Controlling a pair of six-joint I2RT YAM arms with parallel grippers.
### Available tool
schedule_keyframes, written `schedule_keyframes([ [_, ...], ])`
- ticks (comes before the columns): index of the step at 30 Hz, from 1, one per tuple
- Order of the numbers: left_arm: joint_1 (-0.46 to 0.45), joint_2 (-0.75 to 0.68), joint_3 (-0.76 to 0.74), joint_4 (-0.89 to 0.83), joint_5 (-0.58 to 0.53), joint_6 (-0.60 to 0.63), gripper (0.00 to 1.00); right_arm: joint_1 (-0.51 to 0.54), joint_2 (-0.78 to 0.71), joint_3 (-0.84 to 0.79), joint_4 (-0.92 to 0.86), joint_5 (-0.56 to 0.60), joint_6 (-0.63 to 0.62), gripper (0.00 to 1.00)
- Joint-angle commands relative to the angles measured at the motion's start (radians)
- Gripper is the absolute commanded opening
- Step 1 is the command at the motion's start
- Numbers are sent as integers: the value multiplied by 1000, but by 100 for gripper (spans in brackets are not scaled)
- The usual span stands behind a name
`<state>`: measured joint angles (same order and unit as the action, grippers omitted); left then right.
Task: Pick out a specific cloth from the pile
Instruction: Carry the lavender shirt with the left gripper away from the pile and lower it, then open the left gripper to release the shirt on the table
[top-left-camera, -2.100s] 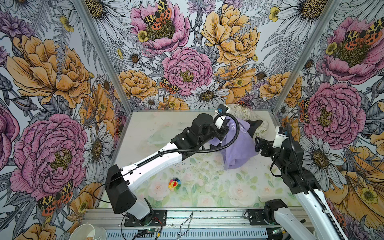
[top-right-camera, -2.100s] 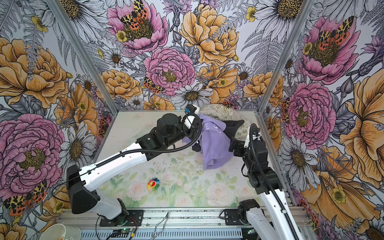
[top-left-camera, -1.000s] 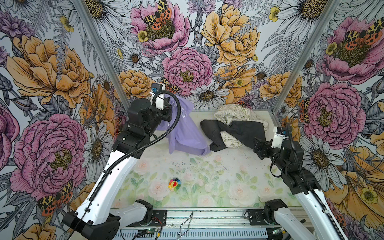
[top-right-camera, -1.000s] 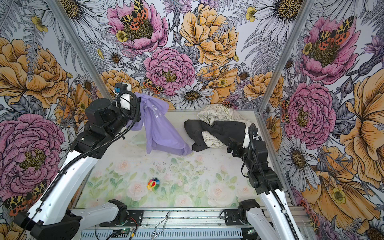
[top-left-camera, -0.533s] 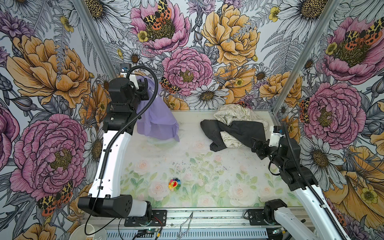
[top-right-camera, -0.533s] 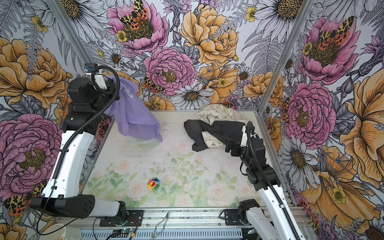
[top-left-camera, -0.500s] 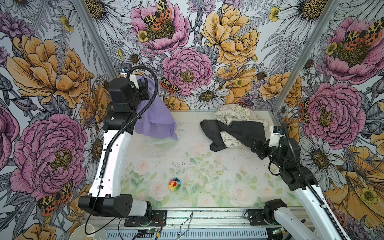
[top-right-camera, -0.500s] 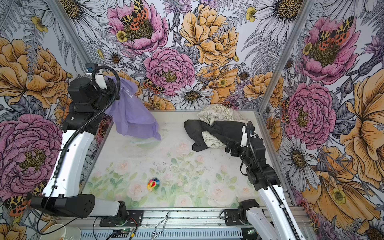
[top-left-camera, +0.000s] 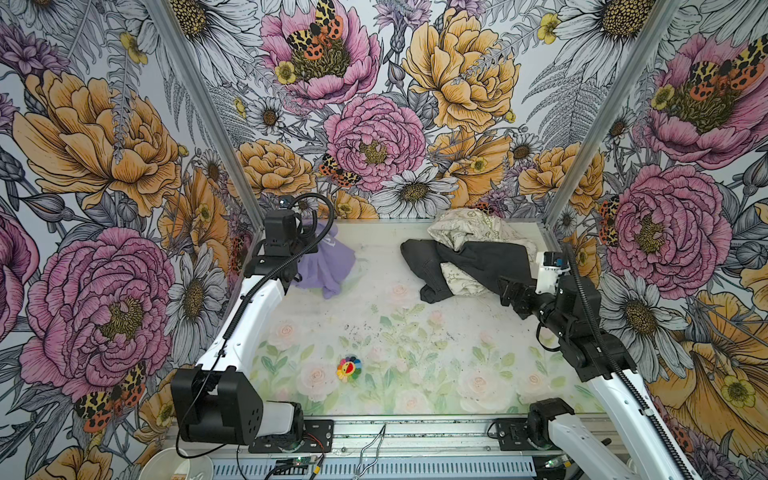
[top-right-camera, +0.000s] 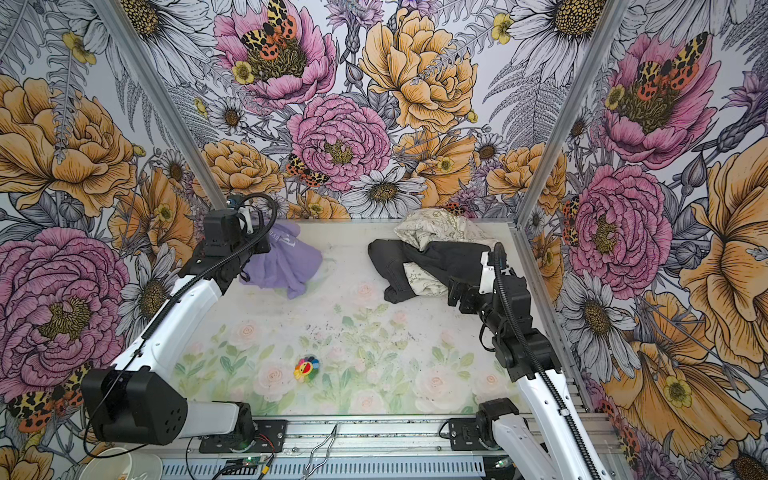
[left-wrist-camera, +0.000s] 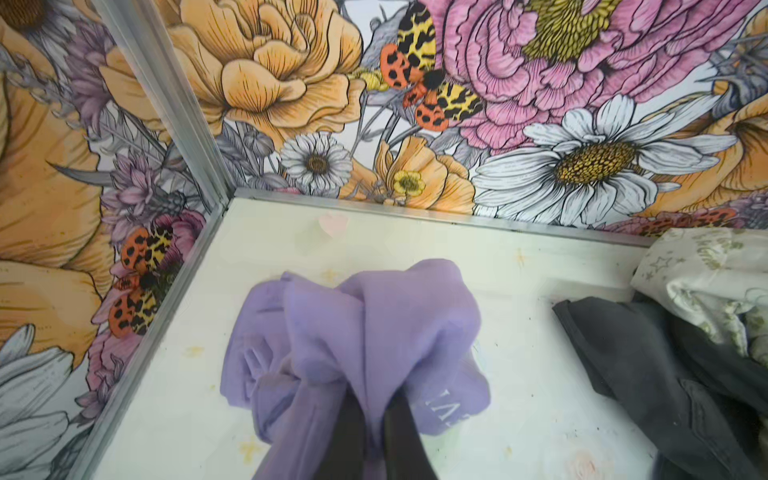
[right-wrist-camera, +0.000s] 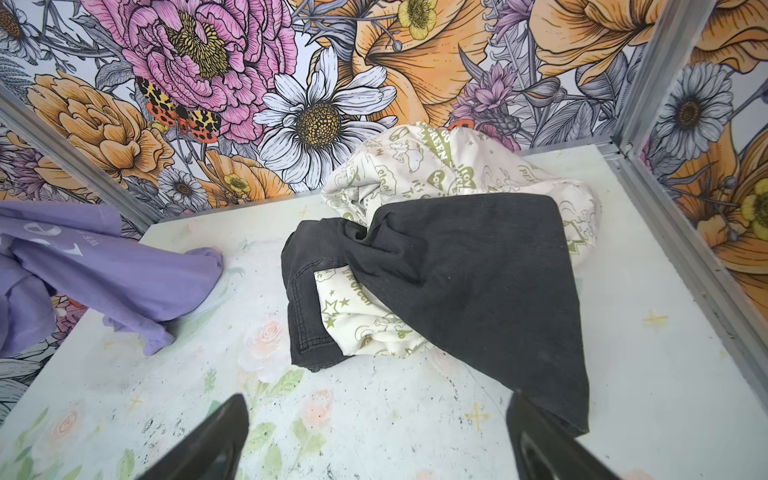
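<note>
Left wrist view shows the cloth (left-wrist-camera: 365, 332) in its lower middle: a soft lavender-purple garment bunched into thick, rounded folds, with faint white lettering on one lower flap. The left gripper (left-wrist-camera: 372, 401) is clamped on a gathered ridge of it, and its dark fingers (left-wrist-camera: 347, 419) pinch the fabric from both sides. In both top views the cloth sits at the far left corner of the table (top-left-camera: 374, 332), with its lower folds crumpled on the surface. It is well apart from the pile (top-left-camera: 469, 257) at the far right. There a black garment (top-right-camera: 449, 257) lies draped over a cream cloth (top-right-camera: 432, 226) with fine green print. The right gripper (right-wrist-camera: 376, 399) hangs empty with its jaws spread wide, just beside the black garment's near corner.
</note>
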<state>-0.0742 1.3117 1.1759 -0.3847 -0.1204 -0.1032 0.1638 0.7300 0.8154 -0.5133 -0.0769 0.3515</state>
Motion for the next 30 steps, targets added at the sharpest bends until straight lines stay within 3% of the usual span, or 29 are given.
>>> schedule_keyframes([
  [1, 4, -100, -76, 40, 16, -84, 0, -4, 8, 4, 3, -37, 13, 97],
  [8, -34, -231, -357, 17, -5, -265, 0, -4, 21, -2, 5, -81, -3, 98],
  [12, -79, -294, -484, 20, -130, -347, 3, -4, 29, -5, 5, -97, -8, 98],
  [16, -83, -363, -563, 45, -174, -436, 38, -3, 25, -9, 5, -100, -9, 98],
  [18, -85, -406, -551, 40, -171, -424, 52, -3, 22, -7, 5, -101, -16, 98],
  [20, -92, -456, -516, 16, -194, -401, 73, -3, 19, -9, 4, -101, -23, 98],
  [23, -119, -517, -454, -14, -238, -347, 91, -3, 17, -13, 5, -95, -26, 98],
  [25, -147, -540, -421, -21, -268, -315, 99, -3, 21, -13, 5, -91, -27, 98],
  [30, -213, -527, -380, 3, -269, -293, 99, -3, 25, -12, 5, -81, -32, 98],
])
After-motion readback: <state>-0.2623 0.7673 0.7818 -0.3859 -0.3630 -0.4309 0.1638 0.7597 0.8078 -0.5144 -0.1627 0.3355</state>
